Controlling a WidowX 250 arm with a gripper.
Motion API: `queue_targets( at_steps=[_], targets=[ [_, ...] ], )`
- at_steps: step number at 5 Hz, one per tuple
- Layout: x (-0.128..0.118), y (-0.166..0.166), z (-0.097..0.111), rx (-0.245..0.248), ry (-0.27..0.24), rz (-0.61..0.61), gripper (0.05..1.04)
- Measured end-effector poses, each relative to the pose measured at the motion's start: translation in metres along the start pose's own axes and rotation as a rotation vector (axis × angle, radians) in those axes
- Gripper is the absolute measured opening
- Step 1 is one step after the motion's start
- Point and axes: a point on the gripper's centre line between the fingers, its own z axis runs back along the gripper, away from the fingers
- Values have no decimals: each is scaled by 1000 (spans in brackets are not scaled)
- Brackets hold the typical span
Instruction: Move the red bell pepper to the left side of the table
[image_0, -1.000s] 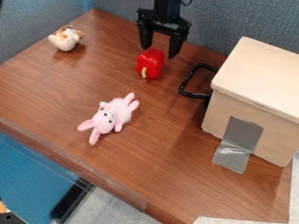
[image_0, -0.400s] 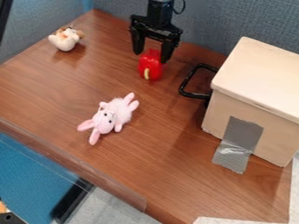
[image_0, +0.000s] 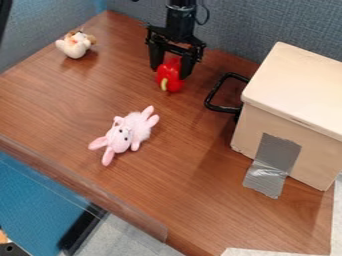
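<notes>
Taking the camera view as a clock face, the black end effector (image_0: 171, 73) hangs near twelve o'clock over the desk (image_0: 167, 190), its fingers parted and pointing down. The red pepper (image_0: 169, 76) sits on the desk at six o'clock from the end effector's body, between the two fingers, its upper part partly hidden by them; whether either finger touches it, I cannot tell. Its pale stem (image_0: 164, 84) is on its seven o'clock side.

From the pepper, a pink plush bunny (image_0: 127, 133) lies at seven o'clock, well apart, with its ears towards eight and seven. A small white-and-brown plush toy (image_0: 75, 46) is at ten. Towards four stands a pale lidded box (image_0: 294, 95), a black handle (image_0: 212, 95) at its nine o'clock side and grey tape (image_0: 275, 155) running down its near face onto the desk.
</notes>
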Motion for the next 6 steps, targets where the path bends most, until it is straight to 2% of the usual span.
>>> queue_targets(
  at_steps=[1, 2, 3, 4, 5, 6],
  targets=[
    [-6, -1, 1, 1, -8, -2, 822],
    [-17, 5, 31, -1, -81, -16, 822],
    [-39, 36, 52, -17, -113, 56, 821],
    [-78, 84, 41, -23, -78, 140, 821],
    [-105, 113, 30, -14, -62, 155, 821],
    [-133, 140, 15, 11, -23, 161, 821]
  ],
)
